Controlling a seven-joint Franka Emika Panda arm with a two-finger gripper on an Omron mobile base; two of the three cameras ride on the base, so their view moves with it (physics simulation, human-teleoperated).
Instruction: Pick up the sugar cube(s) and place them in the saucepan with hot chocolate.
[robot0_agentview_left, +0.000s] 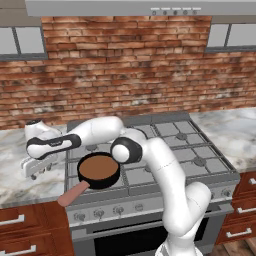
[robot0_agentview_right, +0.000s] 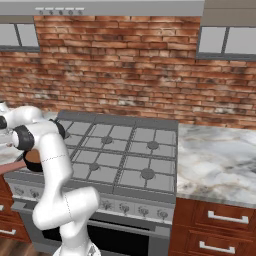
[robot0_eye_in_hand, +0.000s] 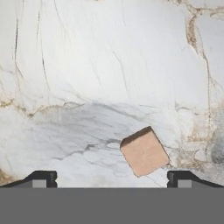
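Observation:
A small pinkish-tan sugar cube (robot0_eye_in_hand: 144, 152) lies on the white marble counter (robot0_eye_in_hand: 109, 65) in the hand view, turned at an angle, just ahead of my gripper (robot0_eye_in_hand: 112, 179) and a bit right of its middle. The two fingertips (robot0_eye_in_hand: 43, 178) stand wide apart with nothing between them, so the gripper is open. In the left base view the gripper (robot0_agentview_left: 33, 167) hangs low over the counter left of the stove. The saucepan (robot0_agentview_left: 98, 170) with brown hot chocolate sits on the front left burner, to the right of the gripper, its salmon-pink handle (robot0_agentview_left: 72, 194) pointing toward the front left.
The gas stove (robot0_agentview_left: 180, 150) has several bare burners to the right of the pan. Marble counter (robot0_agentview_right: 220, 155) runs along both sides of the stove. A brick wall (robot0_agentview_left: 125, 70) stands behind, with a hood above. My arm arches over the stove's left side.

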